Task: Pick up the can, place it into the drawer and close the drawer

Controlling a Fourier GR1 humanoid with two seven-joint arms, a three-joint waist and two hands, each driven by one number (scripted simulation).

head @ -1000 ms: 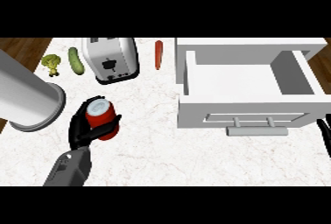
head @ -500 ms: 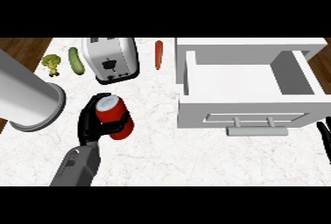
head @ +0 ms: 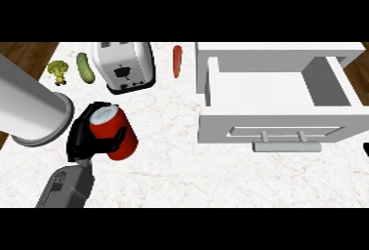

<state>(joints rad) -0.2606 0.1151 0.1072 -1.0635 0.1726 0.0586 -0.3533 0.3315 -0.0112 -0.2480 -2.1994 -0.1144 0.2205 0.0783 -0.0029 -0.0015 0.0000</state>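
So I've got my left hand (head: 86, 139) wrapped around the red can (head: 114, 133) over the counter's left side, but the open drawer (head: 277, 87) off to the right hasn't got it yet, and closing comes after.

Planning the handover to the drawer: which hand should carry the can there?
Left. The left hand is already curled round the red can, left of the open drawer. Only a sliver of the right hand shows at the right edge.
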